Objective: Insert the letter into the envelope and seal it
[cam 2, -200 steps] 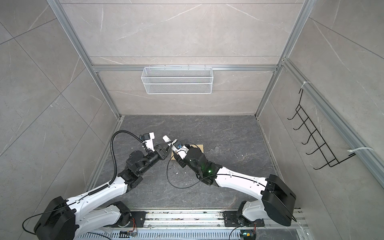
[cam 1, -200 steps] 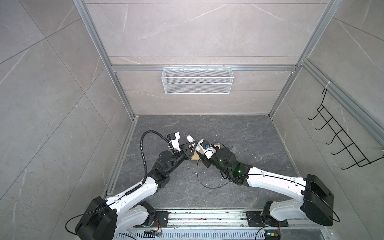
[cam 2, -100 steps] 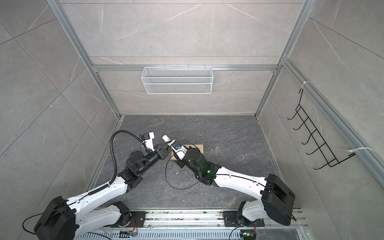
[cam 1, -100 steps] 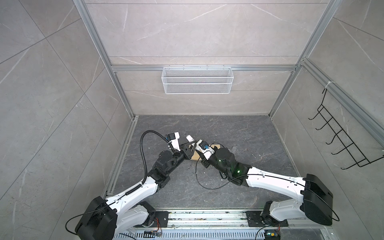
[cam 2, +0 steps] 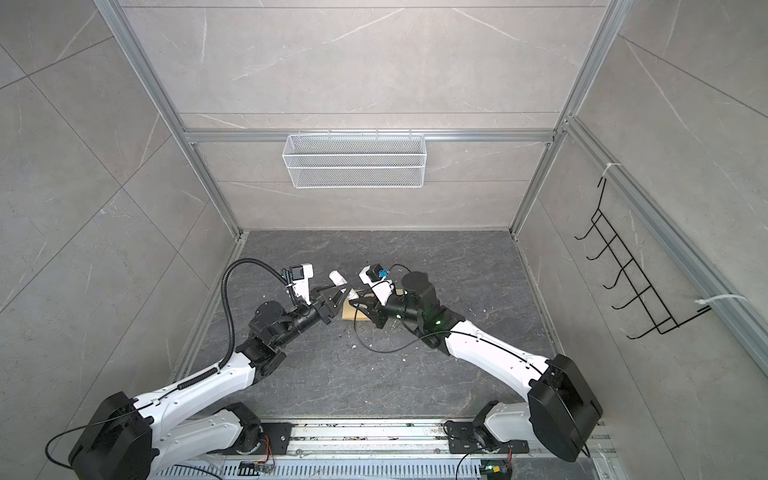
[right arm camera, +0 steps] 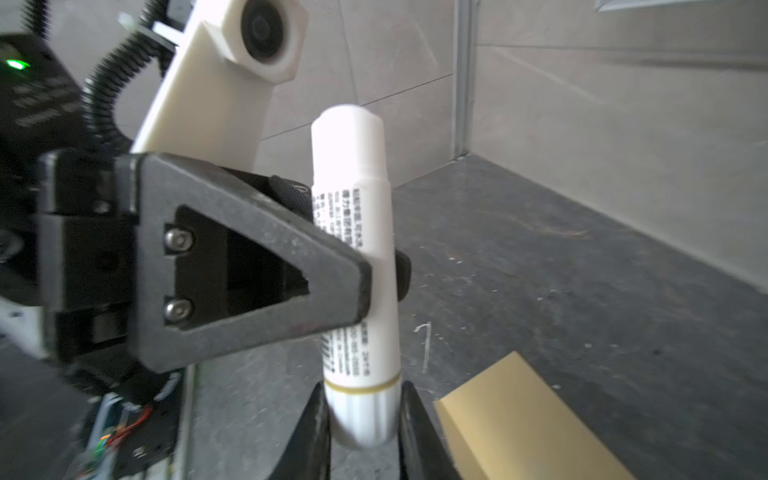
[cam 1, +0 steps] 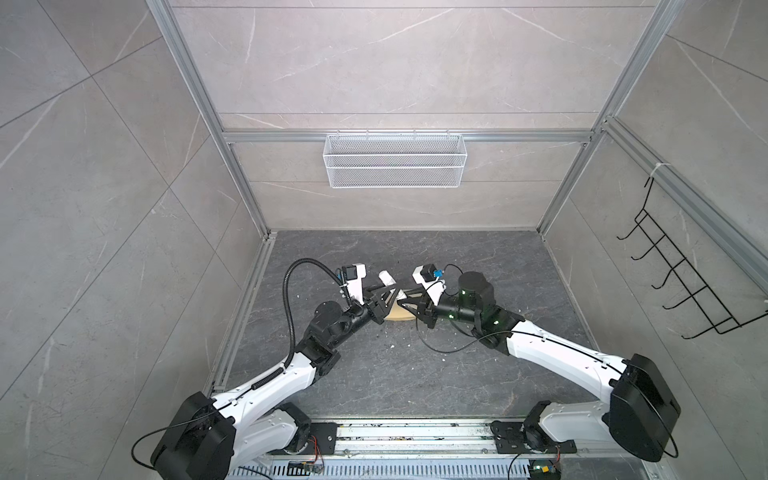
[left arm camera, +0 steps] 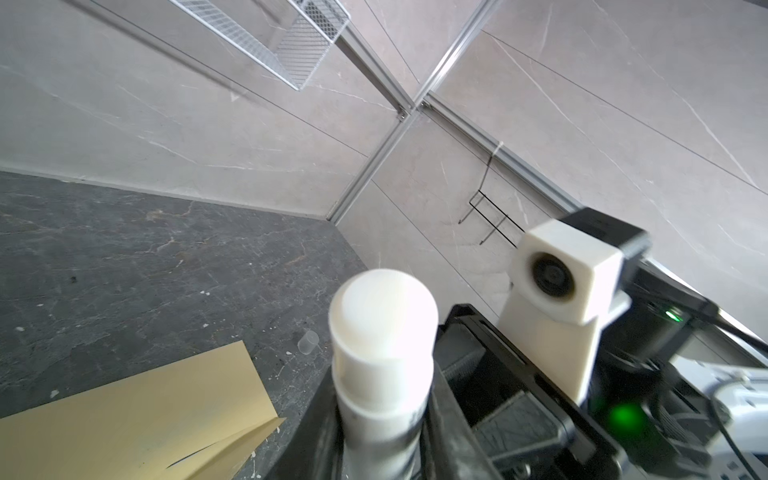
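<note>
Both hands on one glue stick above the envelope, mid-counter.

Left hand (right arm camera: 380, 266) pinches the white glue stick (right arm camera: 353, 166) around its printed middle. Right hand (right arm camera: 361, 419) is pressed onto the ribbed base end, with a finger on each side. The stick is held tilted and clear of the counter (cam 1: 374, 374). The tan envelope (cam 1: 399, 324) lies flat just under both hands and is mostly covered by them in both top views; its corner shows bare in the left wrist view (left arm camera: 124, 407). A small clear cap (left arm camera: 308, 342) sits on the counter just beside the envelope edge, with white crumbs scattered around. The right arm's black cable (cam 1: 432, 347) loops in the air above the counter near the envelope. The counter is open toward the back wall and to the right. The wire basket (cam 1: 395, 166) and hook rack (cam 1: 681, 286) are up on the walls, well apart.
</note>
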{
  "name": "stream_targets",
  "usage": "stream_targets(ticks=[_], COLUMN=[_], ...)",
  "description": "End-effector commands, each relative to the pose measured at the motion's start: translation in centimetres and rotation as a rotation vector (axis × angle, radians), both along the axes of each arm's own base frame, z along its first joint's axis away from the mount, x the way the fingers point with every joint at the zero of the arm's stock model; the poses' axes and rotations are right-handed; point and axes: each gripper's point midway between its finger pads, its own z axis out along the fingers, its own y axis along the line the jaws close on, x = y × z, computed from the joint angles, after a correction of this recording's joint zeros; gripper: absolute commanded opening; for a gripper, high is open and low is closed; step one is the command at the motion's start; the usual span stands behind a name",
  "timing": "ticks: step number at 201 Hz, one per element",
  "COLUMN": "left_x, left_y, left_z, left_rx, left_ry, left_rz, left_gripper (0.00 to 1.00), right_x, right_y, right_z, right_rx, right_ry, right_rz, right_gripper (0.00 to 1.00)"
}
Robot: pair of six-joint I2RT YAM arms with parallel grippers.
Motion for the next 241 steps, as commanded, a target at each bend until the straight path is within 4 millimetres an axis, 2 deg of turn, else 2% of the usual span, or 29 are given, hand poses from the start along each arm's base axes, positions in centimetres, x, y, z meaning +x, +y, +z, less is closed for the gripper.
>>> stream_targets(ticks=[1, 30, 66, 88, 99, 111, 146, 187, 241], left_x=[-3.3, -3.7, -2.5, -1.1, -0.5, 0.1, 1.3, 2.4, 2.7], left_y=[-1.1, -1.3, -0.9, -0.2, 0.1, 0.3, 0.5, 0.7, 0.8], left_z=[3.3, 3.3, 2.9, 2.7, 2.5, 2.3, 1.7, 0.5, 0.5], left_rx=[-0.018, -0.024, -0.037, -0.065, -0.076, -0.082, -0.102, -0.142, -0.175], left_ry=[-0.187, -0.199, -0.146, -0.089, -0.059, -0.030, 0.058, 0.183, 0.234], left_rz=[-0.157, -0.180, -0.124, -0.045, -0.010, 0.021, 0.064, 0.104, 0.108], left_gripper=[0.00, 0.00, 0.00, 0.00, 0.00, 0.00, 0.00, 0.00, 0.00], right_x=[-0.2, -0.2, 1.1, 1.8, 1.9, 2.2, 2.2, 2.0, 1.8], right_y=[-0.5, -0.7, -1.0, -1.5, -1.7, -2.1, -3.2, -3.4, -2.7], right_z=[3.3, 3.6, 2.7, 1.9, 1.3, 0.7, 0.5, 0.8, 0.6], right_rx=[0.149, 0.218, 0.178, 0.103, 0.043, -0.025, -0.095, -0.093, -0.101], right_ry=[0.103, 0.186, 0.180, 0.098, 0.033, -0.046, -0.190, -0.224, -0.232], right_rz=[0.125, 0.226, 0.139, 0.006, -0.071, -0.168, -0.309, -0.335, -0.329], right_gripper=[0.12, 0.14, 0.20, 0.33, 0.49, 0.60, 0.75, 0.78, 0.77])
